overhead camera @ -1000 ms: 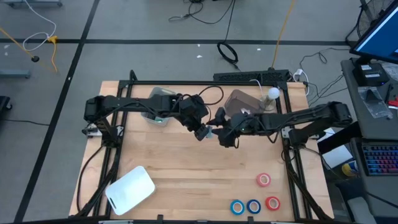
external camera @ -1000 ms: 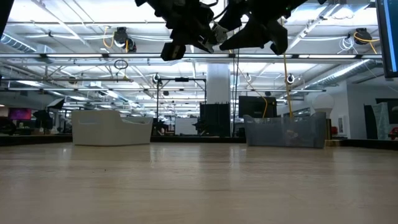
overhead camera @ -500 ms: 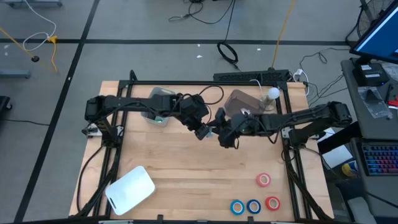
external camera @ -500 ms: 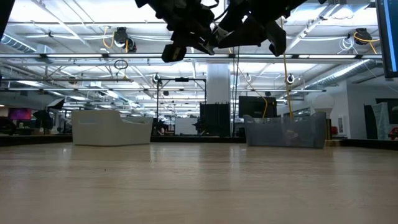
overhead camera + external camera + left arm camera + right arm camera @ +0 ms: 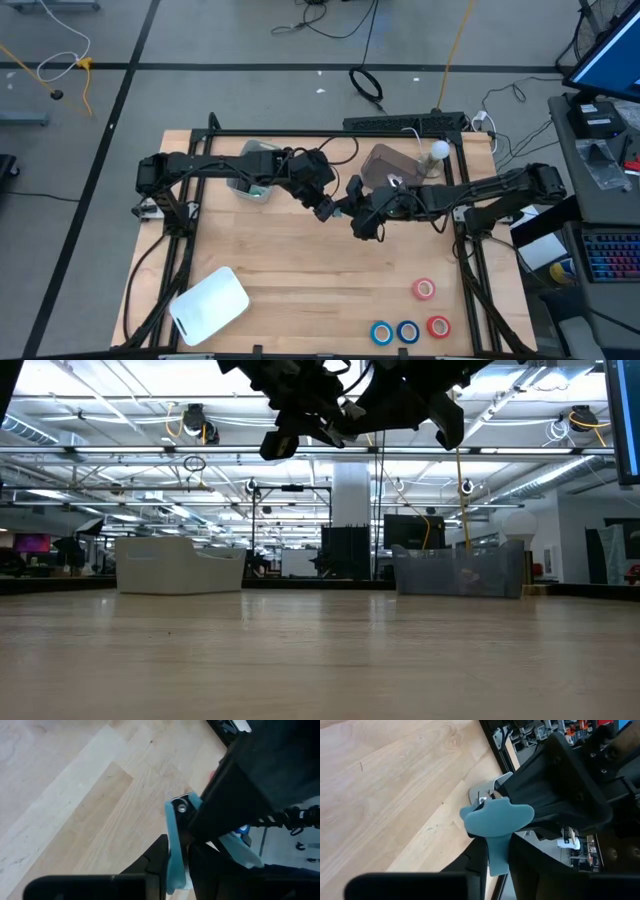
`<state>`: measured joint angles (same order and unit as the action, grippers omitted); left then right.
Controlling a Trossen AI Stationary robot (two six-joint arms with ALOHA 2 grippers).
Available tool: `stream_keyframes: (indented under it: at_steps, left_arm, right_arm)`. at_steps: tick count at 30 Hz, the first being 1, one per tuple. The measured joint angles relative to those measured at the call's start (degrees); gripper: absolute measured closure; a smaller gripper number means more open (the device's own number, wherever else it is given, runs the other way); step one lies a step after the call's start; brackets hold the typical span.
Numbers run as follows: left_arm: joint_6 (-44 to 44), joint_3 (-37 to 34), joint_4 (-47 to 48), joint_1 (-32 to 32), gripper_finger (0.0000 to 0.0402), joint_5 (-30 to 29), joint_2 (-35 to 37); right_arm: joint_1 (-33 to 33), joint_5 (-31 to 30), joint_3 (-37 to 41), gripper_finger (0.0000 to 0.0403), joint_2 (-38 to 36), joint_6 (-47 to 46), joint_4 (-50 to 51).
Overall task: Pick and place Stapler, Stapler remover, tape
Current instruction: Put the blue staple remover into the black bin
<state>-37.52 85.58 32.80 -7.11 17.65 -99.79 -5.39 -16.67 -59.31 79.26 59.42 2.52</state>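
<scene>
the two arms meet high above the middle of the counter (image 5: 300, 270), passing a blue staple remover (image 5: 175, 850) from one to the other. the left gripper (image 5: 174, 865) has its fingers narrow, pinched on one blue wing of the remover. the right gripper (image 5: 497, 855) has its fingers drawn in around the other wing, and it looks like a grip, though whether it is firm i cannot tell.

to do the handover well, one side should hold steady until the other's pinch is sure, then let go cleanly and pull straight away, so the remover does not twist or drop from that height.

the tape lies near the right front corner of the counter: a red roll (image 5: 424, 289) alone, and nearer the front edge two blue rolls (image 5: 381, 332), (image 5: 407, 331) and another red roll (image 5: 438, 326) in a row. a white tray (image 5: 208, 304) sits at the left front corner, and two clear bins (image 5: 250, 170), (image 5: 385, 165) stand along the back edge. the left bin lies partly under the left arm. no stapler can be made out.
</scene>
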Motion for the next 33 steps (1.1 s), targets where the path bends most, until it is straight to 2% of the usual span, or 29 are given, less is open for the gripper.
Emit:
stream_keyframes:
  at_steps: [2, 9, 17, 28, 33]
  left_arm:
    - [0.0, 0.0, 0.0, 0.0, 0.034, 0.5, 0.0]
    - [0.3, 0.0, -0.2, -0.1, 0.0327, -0.2, 0.0]
    - [0.9, 0.0, -0.2, 0.0, 0.0302, -0.2, 0.0]
    - [0.8, 0.0, 0.7, 0.0, 0.0195, 0.8, 0.0]
    - [-0.2, -0.1, 1.0, 0.0, 0.0156, 3.2, -0.1]
  right_arm:
    - [0.0, 0.0, 0.0, 0.0362, 0.0, 0.0, 0.0]
    - [0.0, -2.6, 0.0, 0.0363, 0.0, -0.2, 0.4]
    - [0.0, -2.9, -0.1, 0.0363, 0.0, -0.4, 1.3]
    - [0.0, -3.0, -0.2, 0.0363, -0.1, -1.7, 2.9]
    - [0.0, -2.6, -0.2, 0.0363, -0.2, -1.8, 2.9]
